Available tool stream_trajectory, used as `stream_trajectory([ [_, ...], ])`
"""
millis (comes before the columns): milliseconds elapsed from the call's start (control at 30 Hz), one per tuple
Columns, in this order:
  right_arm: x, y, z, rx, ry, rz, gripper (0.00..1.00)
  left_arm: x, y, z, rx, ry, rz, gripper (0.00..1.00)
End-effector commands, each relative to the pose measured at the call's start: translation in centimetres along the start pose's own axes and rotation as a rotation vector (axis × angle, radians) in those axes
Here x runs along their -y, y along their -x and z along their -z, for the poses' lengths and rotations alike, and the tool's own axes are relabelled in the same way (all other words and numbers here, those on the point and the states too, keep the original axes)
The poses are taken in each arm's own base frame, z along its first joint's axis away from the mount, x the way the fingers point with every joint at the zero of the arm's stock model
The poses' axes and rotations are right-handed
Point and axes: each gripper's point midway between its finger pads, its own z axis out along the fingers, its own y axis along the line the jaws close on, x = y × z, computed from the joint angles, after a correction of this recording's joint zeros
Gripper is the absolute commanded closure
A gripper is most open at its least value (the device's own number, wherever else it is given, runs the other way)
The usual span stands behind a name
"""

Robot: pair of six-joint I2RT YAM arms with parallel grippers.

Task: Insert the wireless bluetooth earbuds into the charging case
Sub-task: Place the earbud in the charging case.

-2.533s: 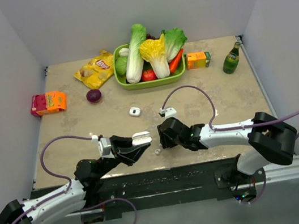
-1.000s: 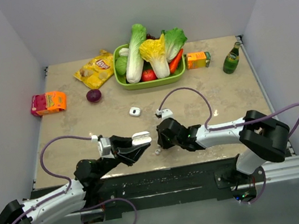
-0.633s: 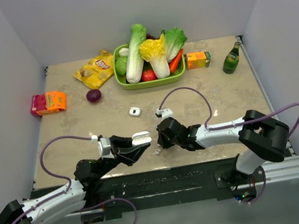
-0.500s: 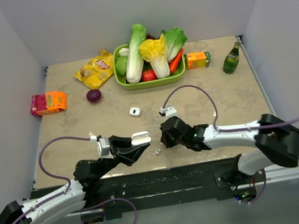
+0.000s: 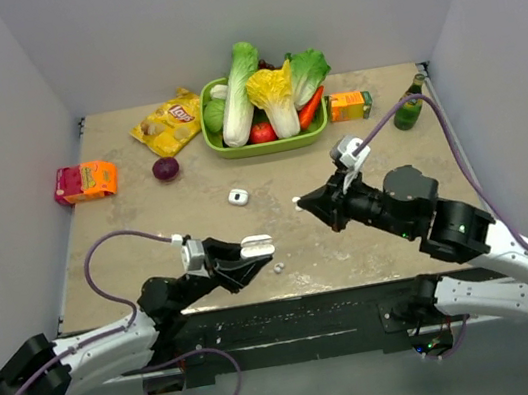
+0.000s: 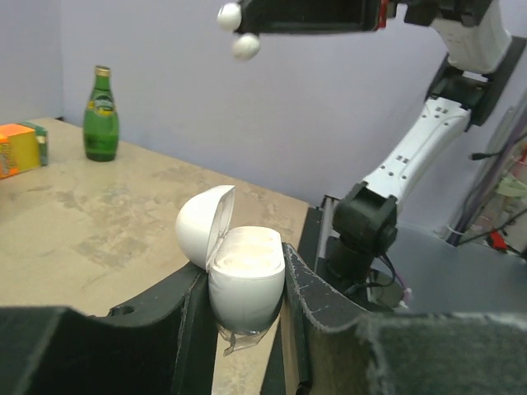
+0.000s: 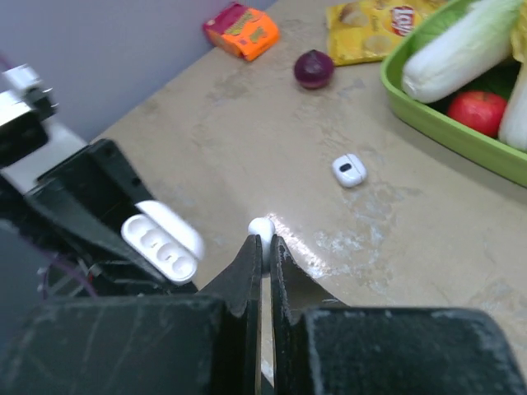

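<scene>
White glossy plastic earbud, pinched at the very tip of the right gripper, whose jaws are pressed almost together on it, aloft over the desk. The left gripper has its jaws clamped on the lower shell of the charging case, which is held aloft near the front edge of the desk with its lid hinged open and its wells exposed. Loose earbuds lie on the desk below the case. Judged light, hard and slippery, the bud would probably squirt out under a heavy squeeze; a gentle hold across its rounded body, as here, suits it best. Compared with the earlier overhead view, the right arm, then stretched low with its tip over the loose earbuds, is now raised and drawn back to the right, well apart from the case. The left gripper sits slightly farther right.
</scene>
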Motion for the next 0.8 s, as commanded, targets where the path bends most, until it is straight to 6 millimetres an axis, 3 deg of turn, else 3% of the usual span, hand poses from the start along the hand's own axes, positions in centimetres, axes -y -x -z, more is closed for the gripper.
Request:
stream_trajectory([
  [0,-3.3,-1.5,2.3,-0.119,0.243,0.201,1.00,3.1,-1.6,2.3,-0.012,-0.170,0.018,1.00],
  [33,-4.0,-1.6,2.6,-0.124,0.272,0.216,1.00,4.1,-2.3,2.2,-0.057,-0.238,0.027,1.00],
  [100,-4.6,-2.0,3.0,-0.138,0.311,0.250,1.00,5.3,-1.6,1.2,-0.060,-0.319,0.030,1.00],
  [133,-5.1,-2.3,3.2,-0.142,0.333,0.256,1.00,5.9,-2.4,1.2,-0.102,-0.368,0.042,1.00],
  [300,-7.2,-3.6,3.8,-0.169,0.410,0.287,1.00,7.4,-2.1,-0.2,-0.131,-0.480,0.080,1.00],
  [467,-9.5,-4.6,4.4,-0.193,0.495,0.303,1.00,7.6,-2.1,-1.3,-0.150,-0.509,0.095,1.00],
  [633,-10.0,-6.8,3.9,-0.246,0.513,0.313,1.00,7.6,-2.2,-2.1,-0.182,-0.526,0.090,1.00],
  [767,-9.6,-7.4,3.1,-0.253,0.478,0.314,1.00,7.6,-2.1,-2.5,-0.192,-0.531,0.084,1.00],
])
